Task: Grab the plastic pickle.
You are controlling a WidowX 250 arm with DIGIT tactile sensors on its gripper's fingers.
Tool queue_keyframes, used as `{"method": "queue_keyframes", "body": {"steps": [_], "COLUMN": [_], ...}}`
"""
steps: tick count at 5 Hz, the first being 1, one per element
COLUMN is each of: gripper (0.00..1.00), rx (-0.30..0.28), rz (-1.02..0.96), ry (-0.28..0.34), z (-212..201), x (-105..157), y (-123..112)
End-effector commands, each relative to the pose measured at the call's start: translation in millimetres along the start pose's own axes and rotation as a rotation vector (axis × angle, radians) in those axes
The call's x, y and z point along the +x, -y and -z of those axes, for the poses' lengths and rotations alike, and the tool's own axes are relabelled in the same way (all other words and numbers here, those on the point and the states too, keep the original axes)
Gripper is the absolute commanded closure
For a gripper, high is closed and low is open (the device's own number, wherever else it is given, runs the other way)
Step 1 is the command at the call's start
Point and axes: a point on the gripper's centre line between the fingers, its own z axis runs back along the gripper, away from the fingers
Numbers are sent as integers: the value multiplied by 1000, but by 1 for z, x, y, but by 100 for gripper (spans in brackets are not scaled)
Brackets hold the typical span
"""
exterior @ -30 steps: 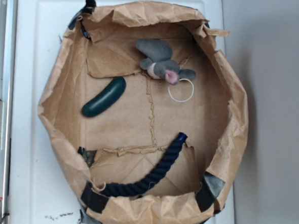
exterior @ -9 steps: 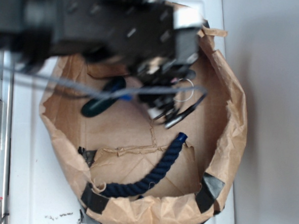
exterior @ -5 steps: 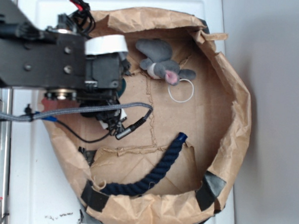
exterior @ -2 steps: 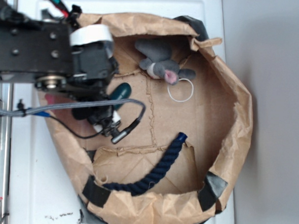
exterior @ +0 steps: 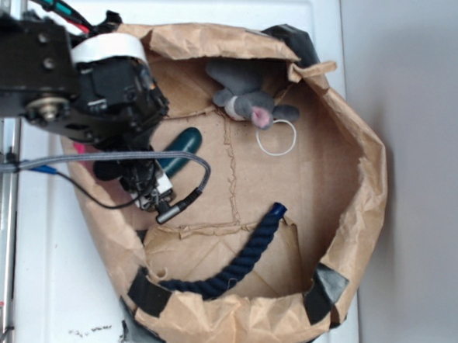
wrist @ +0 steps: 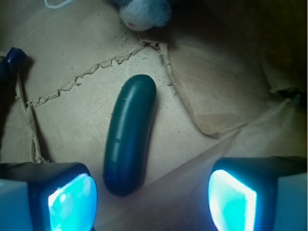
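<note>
Our fingers are standing wide apart and gripping nothing, their glowing pads showing at the bottom corners of the wrist view. The gripper is hanging just above the pickle, which is lying flat on the brown paper floor of the bag, its near end sitting close to the left-hand pad rather than midway in the gap.

We are judging that this offset is the main risk: if we are descending as we stand, the left-hand pad may be landing on the pickle's end instead of beside it, and the glossy, rounded body could be squirting out or rolling away as the jaws are closing. The pickle is also lying lengthwise toward us, so we may be pinching only its tip. A raised paper fold beside it could be catching the other pad.

From the exterior view, the arm is covering only the pickle's lower end, leaving most of it showing. The mouse is cut off at the top of the wrist view, and the rope is showing there only as a dark edge at the left.
</note>
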Motion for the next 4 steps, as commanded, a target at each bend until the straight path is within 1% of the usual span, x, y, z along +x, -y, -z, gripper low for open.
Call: {"method": "queue_keyframes", "body": {"steps": [1,2,3,4], "gripper": [0,0,0,0], "rx": [14,48,58,49], "rz": [-24,-12,-8,-3], "ry": [21,23,14,20], "z": [2,21,42,51], "x": [24,27,30,33], "y": [2,10,15,15]}}
